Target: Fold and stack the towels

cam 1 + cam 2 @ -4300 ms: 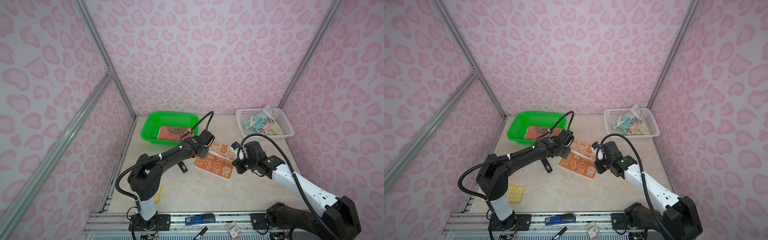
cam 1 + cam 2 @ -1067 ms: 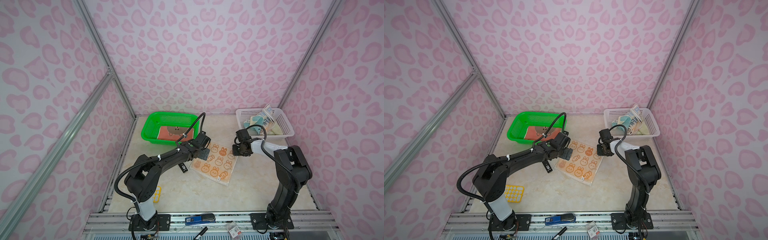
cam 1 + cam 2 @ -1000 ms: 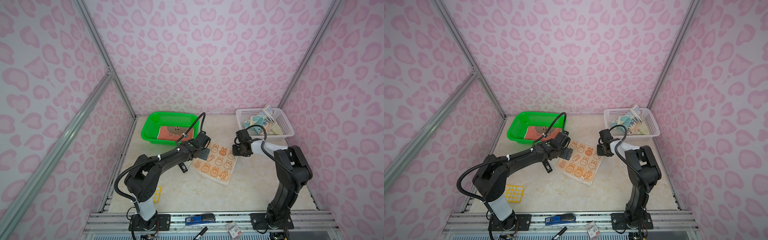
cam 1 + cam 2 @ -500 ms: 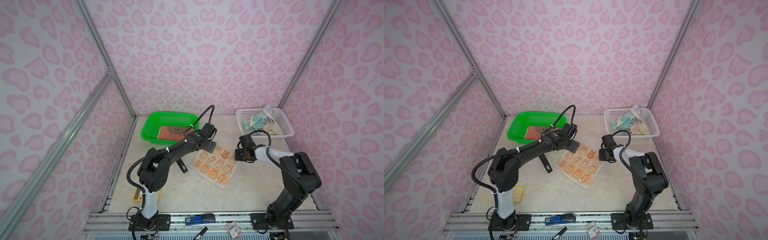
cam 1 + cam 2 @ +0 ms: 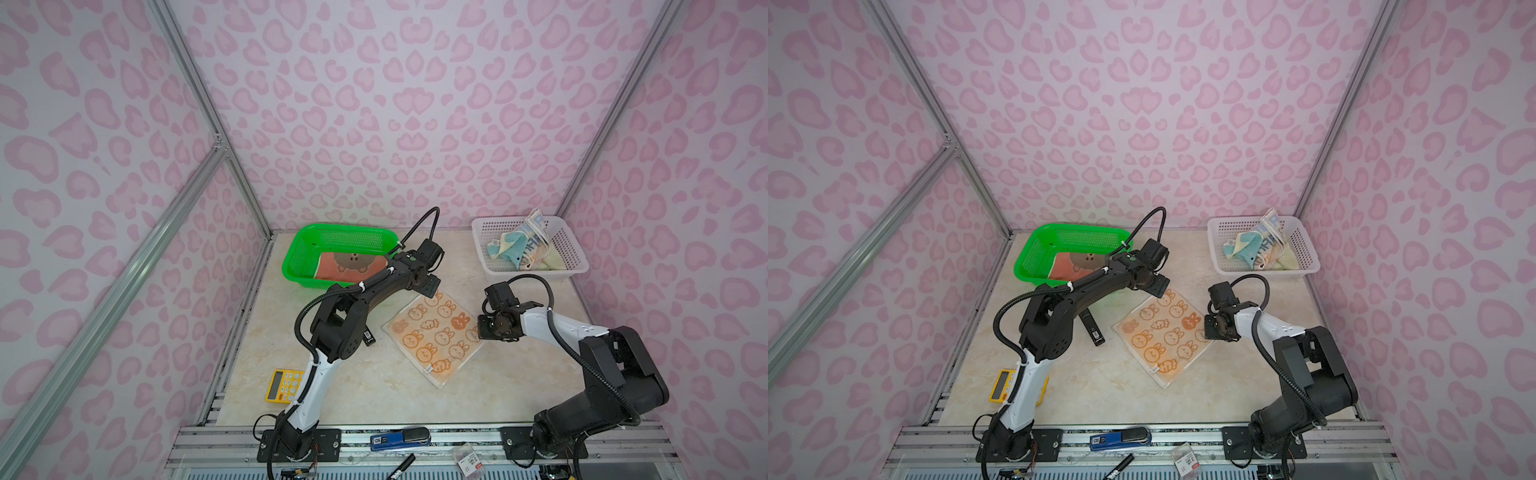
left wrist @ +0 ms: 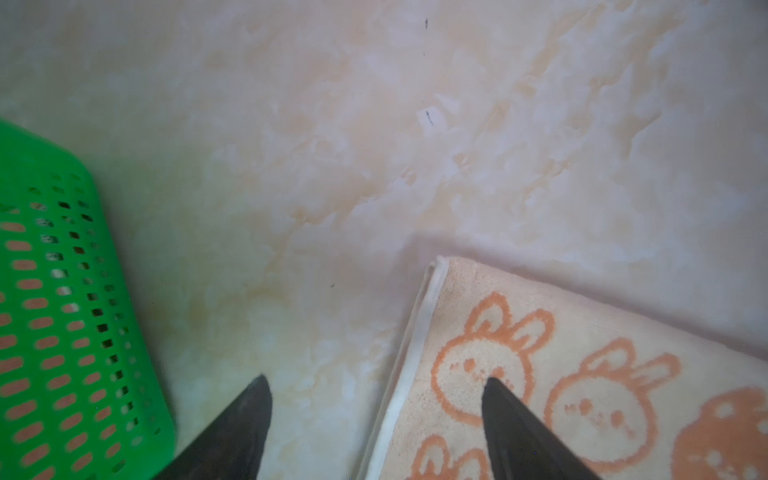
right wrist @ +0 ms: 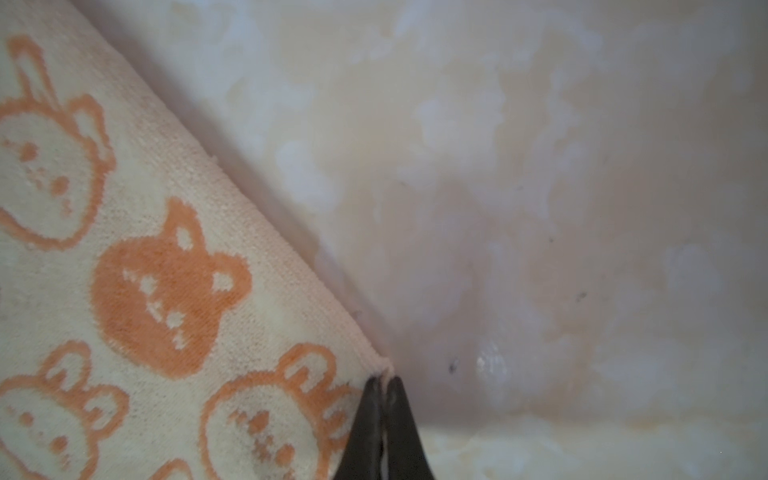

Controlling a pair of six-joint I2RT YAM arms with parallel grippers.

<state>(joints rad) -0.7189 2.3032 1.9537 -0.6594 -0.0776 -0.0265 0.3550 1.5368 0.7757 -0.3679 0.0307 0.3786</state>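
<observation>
Beige terry with orange rabbit faces, the rabbit towel lies spread flat in the middle of the worktop, turned so its corners point toward the worktop's edges.

The right gripper is down at the towel's right-hand corner. In the right wrist view its jaws are pressed together with the very tip of that corner pinched between them.

The left gripper is at the towel's far corner, its jaws standing well apart. In the left wrist view one finger is over the rabbit print and the other is over bare worktop, with the towel's cream hem between them. Neither finger touches the cloth.

The green basket sits at the worktop's back left corner, just beside the left gripper, and holds a rust-red towel. The white basket at the back right corner holds a light blue towel and a lettered towel, both crumpled.

A yellow calculator lies at the front left edge.
</observation>
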